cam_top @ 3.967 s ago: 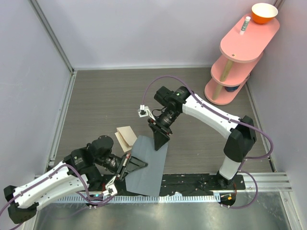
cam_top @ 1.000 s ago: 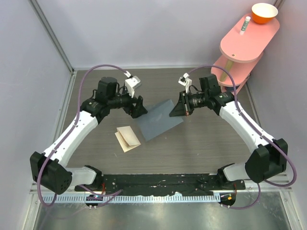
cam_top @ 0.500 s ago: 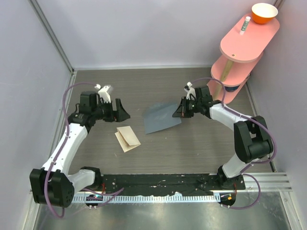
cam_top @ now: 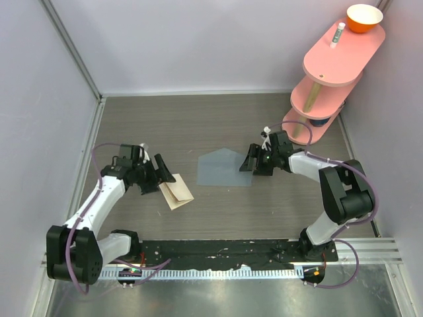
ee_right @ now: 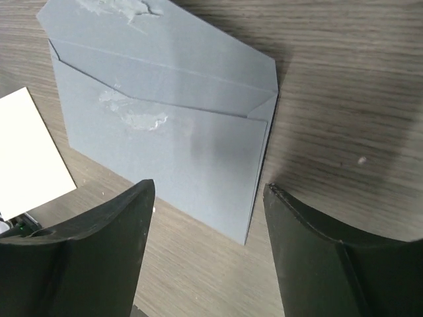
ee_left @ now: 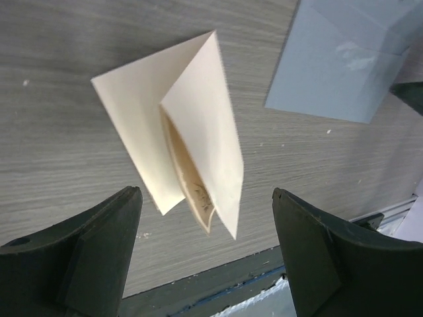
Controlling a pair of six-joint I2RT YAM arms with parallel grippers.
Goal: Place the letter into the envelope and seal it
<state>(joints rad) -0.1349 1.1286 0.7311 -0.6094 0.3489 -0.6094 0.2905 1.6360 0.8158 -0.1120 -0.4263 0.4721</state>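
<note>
The right gripper (cam_top: 250, 160) has just let go; the envelope (cam_top: 225, 170) lies flat mid-table. The left gripper (cam_top: 164, 177), jaws spread, hovers at the folded letter (cam_top: 177, 191), ready to pick it up.

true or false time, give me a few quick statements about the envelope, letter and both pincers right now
The envelope lies flat with its flap open. True.
The letter is inside the envelope. False: it lies folded on the table, apart from it.
The right pincer grips the envelope. False: it is open beside it, holding nothing.
The left pincer is open over the letter. True.
</note>
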